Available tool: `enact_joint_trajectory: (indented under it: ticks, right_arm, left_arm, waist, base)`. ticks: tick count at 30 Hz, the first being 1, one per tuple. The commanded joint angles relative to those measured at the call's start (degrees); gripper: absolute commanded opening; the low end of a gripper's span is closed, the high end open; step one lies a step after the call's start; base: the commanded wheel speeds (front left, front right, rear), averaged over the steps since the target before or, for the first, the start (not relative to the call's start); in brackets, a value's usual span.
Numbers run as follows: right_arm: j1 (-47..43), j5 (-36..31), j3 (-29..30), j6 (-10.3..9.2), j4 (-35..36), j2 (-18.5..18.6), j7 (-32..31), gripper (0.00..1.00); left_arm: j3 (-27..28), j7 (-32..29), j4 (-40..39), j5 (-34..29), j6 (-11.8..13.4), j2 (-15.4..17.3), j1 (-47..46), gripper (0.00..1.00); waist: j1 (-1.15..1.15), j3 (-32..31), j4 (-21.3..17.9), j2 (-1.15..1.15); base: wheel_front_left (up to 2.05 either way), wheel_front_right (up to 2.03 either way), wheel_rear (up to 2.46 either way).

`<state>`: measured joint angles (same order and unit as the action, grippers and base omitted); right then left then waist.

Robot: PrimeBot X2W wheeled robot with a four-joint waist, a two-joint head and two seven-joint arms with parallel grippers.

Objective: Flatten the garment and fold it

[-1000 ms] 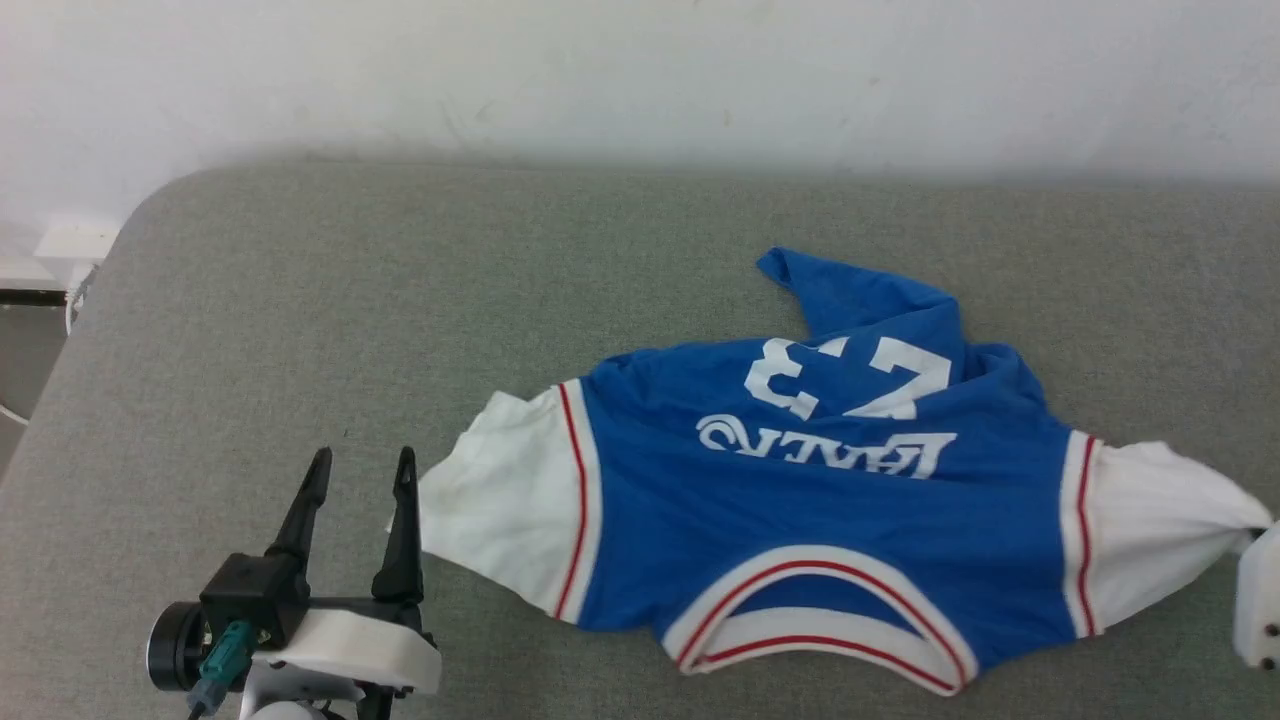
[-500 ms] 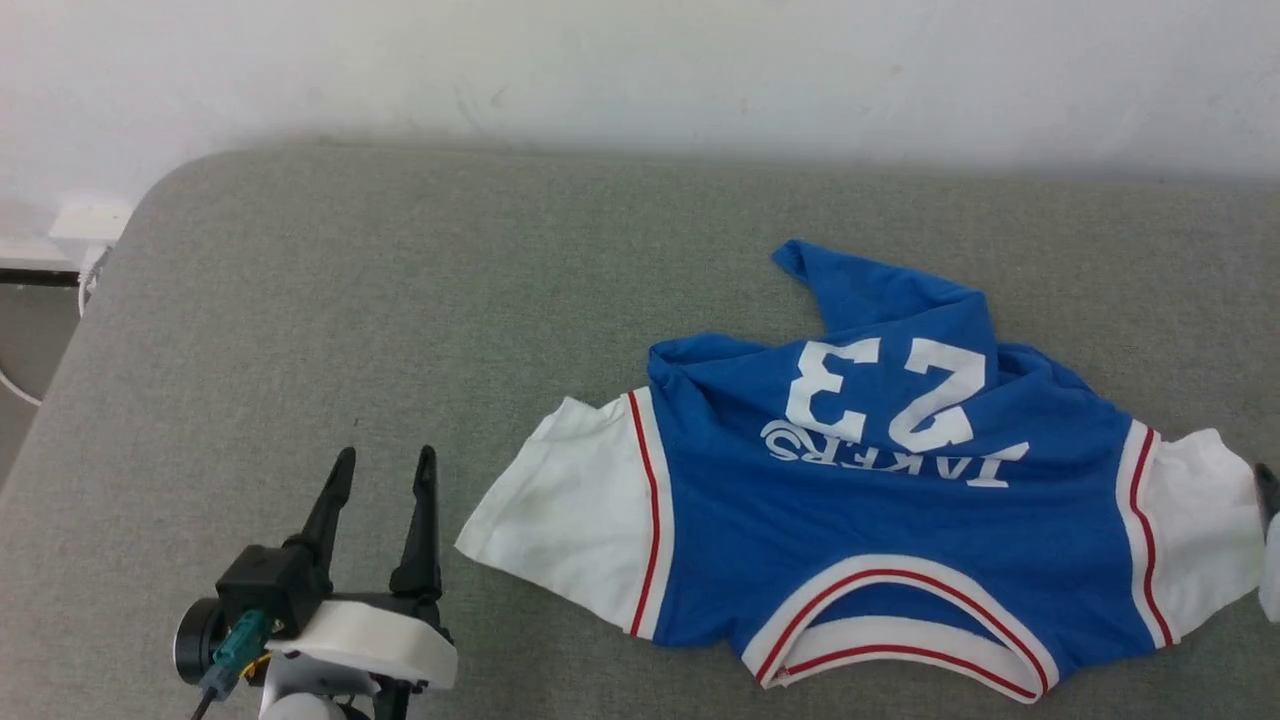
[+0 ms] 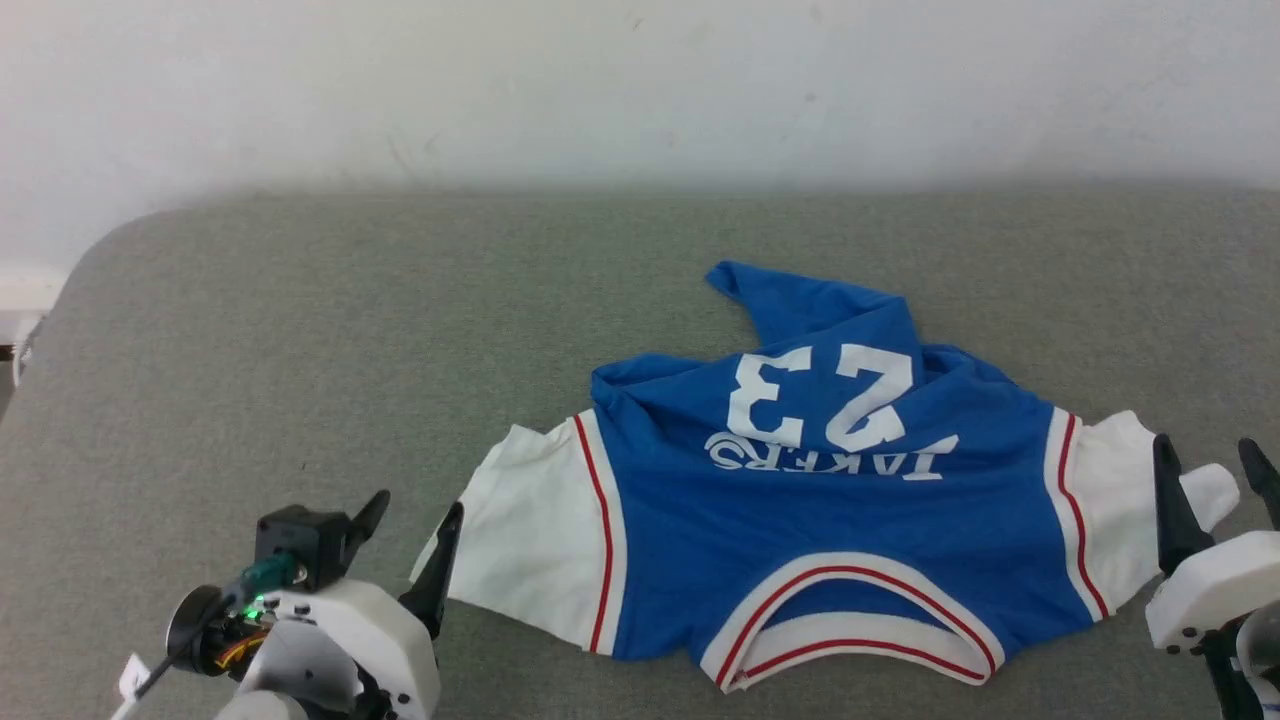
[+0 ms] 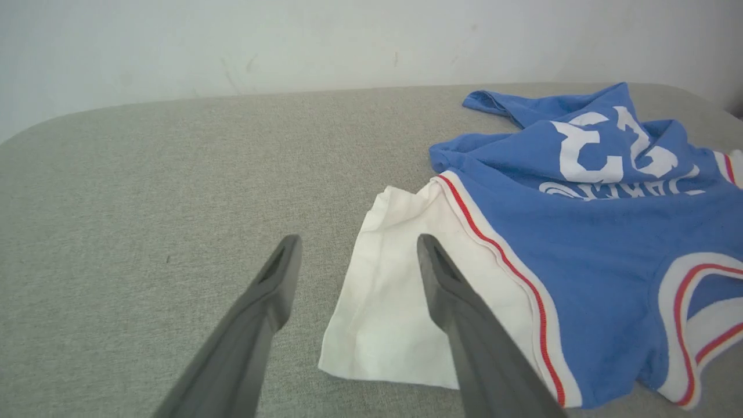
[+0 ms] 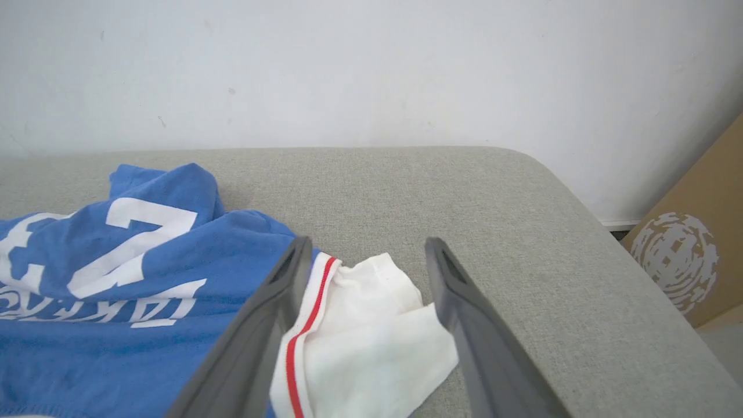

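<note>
Head view: the grey tabletop (image 3: 300, 330) runs to a rounded far-left corner under a white wall (image 3: 640, 90). Wide bare cloth lies left of and behind the garment (image 3: 830, 520). In the right wrist view the tabletop's right end curves off near a cardboard box (image 5: 691, 261). The garment lies right of centre, neckline nearest the robot. Its blue body is rumpled, the far hem is folded over, and the white sleeves spread sideways. The left pincer (image 3: 418, 505) gapes wide and empty at the left sleeve's edge. The right pincer (image 3: 1203, 443) also stands wide, straddling the right sleeve's crumpled end and gripping nothing.
</note>
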<state>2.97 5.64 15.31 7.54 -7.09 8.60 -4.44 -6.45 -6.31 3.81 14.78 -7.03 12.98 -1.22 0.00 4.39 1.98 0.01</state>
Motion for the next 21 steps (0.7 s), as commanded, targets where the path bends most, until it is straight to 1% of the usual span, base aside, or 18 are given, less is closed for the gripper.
enact_joint_trajectory:
  ticks: [1, 6, 9, 11, 14, 19, 21]
  right_arm:
    - [-0.92, 0.50, 0.56, -0.05, 1.46, -1.10, 0.53, 1.00]
    - [-2.48, 1.17, 0.35, -0.05, 6.18, -3.93, 0.65, 1.00]
    - [-2.53, 1.32, -0.33, -0.05, 7.92, -4.69, 0.26, 1.00]
    - [-2.28, 1.54, -0.65, -0.05, 8.60, -4.99, 0.08, 1.00]
    - [-2.05, 2.08, -0.85, -0.05, 8.61, -5.27, -0.21, 1.00]
    - [-1.40, 1.99, -1.36, -0.05, 8.39, -5.44, 0.17, 1.00]
    - [-1.14, 1.96, -1.32, -0.05, 8.16, -5.49, 0.44, 1.00]
  left_arm:
    - [-0.14, -3.70, -0.96, 0.91, -0.12, 0.61, 0.48, 1.00]
    - [-1.05, -20.68, -4.58, 1.47, 1.59, 2.98, 0.18, 1.00]
    - [-1.80, -28.62, -5.90, 1.10, 2.43, 4.43, 0.03, 1.00]
    - [-1.59, -31.14, -6.50, 2.37, 2.96, 3.85, -0.53, 1.00]
    - [-2.01, -35.05, -5.91, 1.50, 3.69, 4.97, -1.29, 1.00]
    - [-2.27, -37.83, -3.72, -0.11, 4.28, 6.82, -3.15, 1.00]
    - [-2.12, -38.46, -2.49, 0.53, 4.24, 6.79, -3.55, 1.00]
  waist:
    - [0.00, 0.42, -1.02, -0.01]
    - [0.00, 1.97, -2.60, -0.01]
    - [0.00, 3.02, -3.44, -0.01]
    - [0.00, 3.74, -3.94, -0.01]
    - [0.00, 4.84, -4.56, -0.01]
    - [0.00, 6.41, -5.53, -0.01]
    - [0.00, 6.84, -5.88, -0.01]
  base:
    - [0.00, 0.00, 0.00]
    - [0.00, 0.00, 0.00]
    - [0.00, 0.00, 0.00]
    - [0.00, 0.00, 0.00]
    - [0.00, 0.00, 0.00]
    - [0.00, 0.00, 0.00]
    - [0.00, 0.00, 0.00]
